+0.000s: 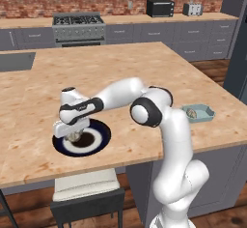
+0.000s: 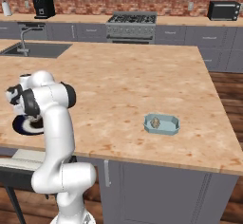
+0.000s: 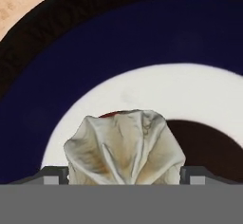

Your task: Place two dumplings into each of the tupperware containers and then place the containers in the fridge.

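I stood in a home kitchen. A gas stove (image 1: 78, 27) sat against a red brick wall (image 1: 72, 2), with grey cabinets (image 1: 193, 36), a black microwave (image 1: 160, 8) and a toaster (image 1: 192, 9) alongside. A sink (image 2: 35, 50) was set into my wooden desk (image 1: 120, 77).

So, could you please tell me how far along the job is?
Done: one dumpling lies in the blue container. In hand: the fingers straddle a dumpling on the plate, not visibly clamped. Left: further dumplings, then the fridge.
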Motion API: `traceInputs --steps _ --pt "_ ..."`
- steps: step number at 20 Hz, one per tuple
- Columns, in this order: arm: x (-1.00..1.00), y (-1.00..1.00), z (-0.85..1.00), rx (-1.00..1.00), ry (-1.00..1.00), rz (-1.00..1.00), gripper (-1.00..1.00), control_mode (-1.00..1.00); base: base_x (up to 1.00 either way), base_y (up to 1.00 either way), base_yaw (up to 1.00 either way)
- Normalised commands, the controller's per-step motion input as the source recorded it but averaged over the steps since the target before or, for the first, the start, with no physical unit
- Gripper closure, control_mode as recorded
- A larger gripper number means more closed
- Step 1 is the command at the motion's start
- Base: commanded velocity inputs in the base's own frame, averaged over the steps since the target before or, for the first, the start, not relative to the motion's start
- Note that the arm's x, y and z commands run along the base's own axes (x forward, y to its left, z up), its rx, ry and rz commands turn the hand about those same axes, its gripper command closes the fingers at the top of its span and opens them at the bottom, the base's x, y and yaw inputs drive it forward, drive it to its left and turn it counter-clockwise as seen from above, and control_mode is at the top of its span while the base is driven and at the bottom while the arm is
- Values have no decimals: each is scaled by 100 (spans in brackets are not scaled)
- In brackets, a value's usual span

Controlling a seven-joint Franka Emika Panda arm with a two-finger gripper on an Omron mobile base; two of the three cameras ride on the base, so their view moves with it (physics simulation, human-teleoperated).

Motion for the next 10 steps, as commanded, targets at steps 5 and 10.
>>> traceInputs --steps 5,10 --pt "-51 -36 35 0 -16 -2 100 -100 0 0 0" --pt "-53 -48 38 0 -6 -13 100 -100 0 0 0"
